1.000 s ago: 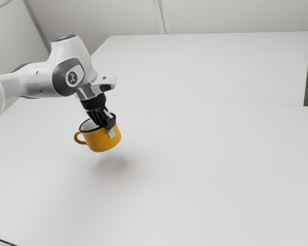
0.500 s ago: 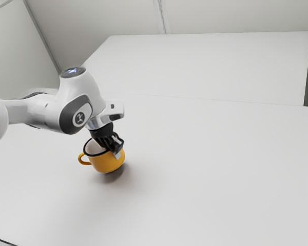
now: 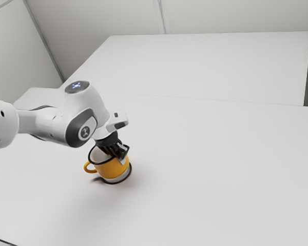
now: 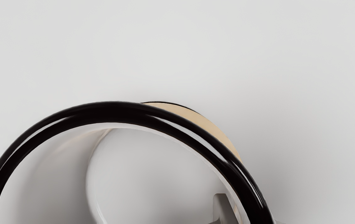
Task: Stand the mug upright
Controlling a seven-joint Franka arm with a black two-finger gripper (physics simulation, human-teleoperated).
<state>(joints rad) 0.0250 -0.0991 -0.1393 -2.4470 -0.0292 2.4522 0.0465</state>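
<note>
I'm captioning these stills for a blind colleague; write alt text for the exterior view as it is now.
A black two-finger hand grips a yellow-orange mug by its wall, at or just above a white table. The black-rimmed mug opens upward, its handle toward the exterior view's left, where a white Franka arm reaches in.

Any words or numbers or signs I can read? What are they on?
No readable words or numbers.
Round badge on the arm: a sign, too small to make out.
Lit marks atop the arm: too small.
Mug: no writing I can see.
</note>
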